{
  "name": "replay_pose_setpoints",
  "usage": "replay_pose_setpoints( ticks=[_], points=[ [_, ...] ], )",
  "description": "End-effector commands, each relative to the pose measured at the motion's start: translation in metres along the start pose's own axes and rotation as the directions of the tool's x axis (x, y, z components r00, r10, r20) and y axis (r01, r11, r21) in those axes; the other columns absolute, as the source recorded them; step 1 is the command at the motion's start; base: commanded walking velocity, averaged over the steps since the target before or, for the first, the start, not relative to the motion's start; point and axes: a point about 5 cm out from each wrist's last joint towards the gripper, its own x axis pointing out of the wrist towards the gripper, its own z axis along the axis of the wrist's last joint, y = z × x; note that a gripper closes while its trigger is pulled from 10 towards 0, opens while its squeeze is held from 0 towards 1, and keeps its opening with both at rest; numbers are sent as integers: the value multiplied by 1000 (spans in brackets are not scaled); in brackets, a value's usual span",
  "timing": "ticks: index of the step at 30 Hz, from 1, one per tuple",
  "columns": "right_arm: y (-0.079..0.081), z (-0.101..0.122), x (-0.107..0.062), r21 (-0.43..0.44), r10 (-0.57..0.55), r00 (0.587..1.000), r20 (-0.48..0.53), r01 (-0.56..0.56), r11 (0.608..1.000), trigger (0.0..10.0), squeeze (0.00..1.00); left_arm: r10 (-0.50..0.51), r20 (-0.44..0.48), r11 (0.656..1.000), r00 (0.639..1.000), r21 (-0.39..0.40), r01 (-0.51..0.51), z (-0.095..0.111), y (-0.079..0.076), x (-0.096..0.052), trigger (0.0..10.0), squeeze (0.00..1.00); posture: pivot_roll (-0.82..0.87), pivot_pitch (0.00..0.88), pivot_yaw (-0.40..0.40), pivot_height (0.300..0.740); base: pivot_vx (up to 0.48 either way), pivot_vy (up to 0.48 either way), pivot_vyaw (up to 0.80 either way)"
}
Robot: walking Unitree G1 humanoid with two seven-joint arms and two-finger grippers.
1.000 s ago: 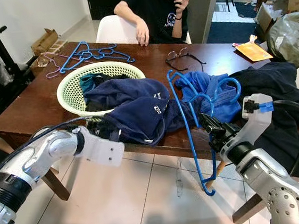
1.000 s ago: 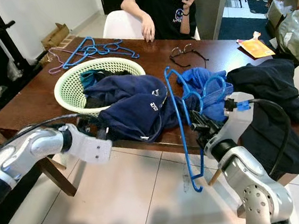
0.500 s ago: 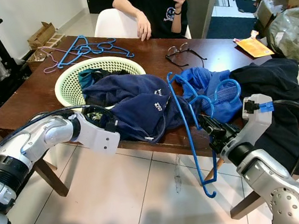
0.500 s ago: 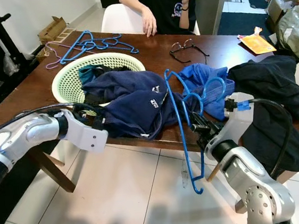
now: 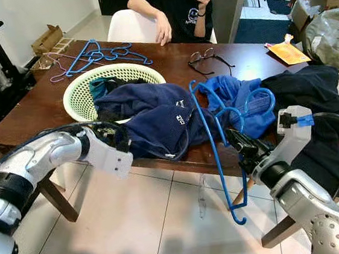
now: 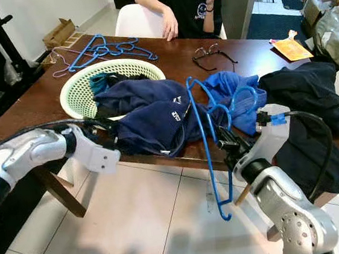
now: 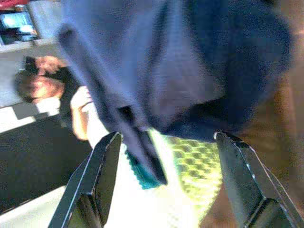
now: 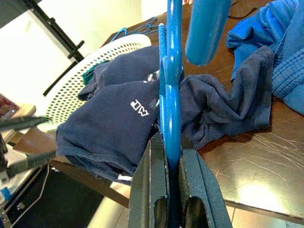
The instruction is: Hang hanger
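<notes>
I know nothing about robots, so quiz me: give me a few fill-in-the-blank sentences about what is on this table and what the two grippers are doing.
1. The right gripper is shut on a ____ hanger.
2. The left gripper is ____, its fingers either side of the navy shirt.
3. The navy shirt spills out of a pale green ____.
4. Near the seated person, a pair of ____ lies on the table.

Missing words: blue; open; basket; glasses

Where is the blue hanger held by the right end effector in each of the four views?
Left eye: blue hanger, centre-right.
Right eye, near centre.
Left wrist: not visible.
Right wrist, upright, clamped between the fingers.
Shared landmark: navy shirt on the table.
</notes>
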Motion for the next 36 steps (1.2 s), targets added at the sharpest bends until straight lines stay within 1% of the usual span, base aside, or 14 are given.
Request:
replay_pose_setpoints(
  ticks=[1,7,15,17,18,23,29,36],
  points=[
    [-1,2,-4,-3,-10,1000,1,10,1000,10000,0,0,20,1000,1000,19,-1,4,-2,4,10000,0,-42,151,-22,740,0,0,0],
    [-1,1,-5,-4,-10,1000,0,10,1000,10000,0,-3,26,1000,1000,18,3,4,-3,6,10000,0,-48,149,-19,740,0,0,0],
    [1,2,-7,-5,-13,1000,-1,13,1000,10000,0,-10,68,1000,998,6,10,10,-13,13,10000,0,-58,150,-13,740,0,0,0],
    [1,2,-8,-5,-13,1000,-1,13,1000,10000,0,-9,72,1000,997,6,8,11,-14,14,10000,0,-58,150,-13,740,0,0,0],
    [1,2,-8,-5,-13,1000,-1,13,1000,10000,0,-6,76,1000,997,9,5,11,-15,15,0,0,-58,150,-14,740,0,0,0],
    [1,2,-9,-5,-14,1000,-1,14,1000,10000,0,-2,79,1000,997,13,1,11,-15,15,0,0,-59,150,-13,740,0,0,0],
    [1,3,-9,-6,-17,1000,0,17,1000,10000,0,31,106,999,994,9,-32,14,-12,17,0,0,-66,158,-10,740,0,0,0],
    [1,3,-9,-6,-19,1000,0,19,1000,10000,0,33,107,999,994,10,-34,14,-12,18,0,0,-65,159,-9,740,0,0,0]
  ],
)
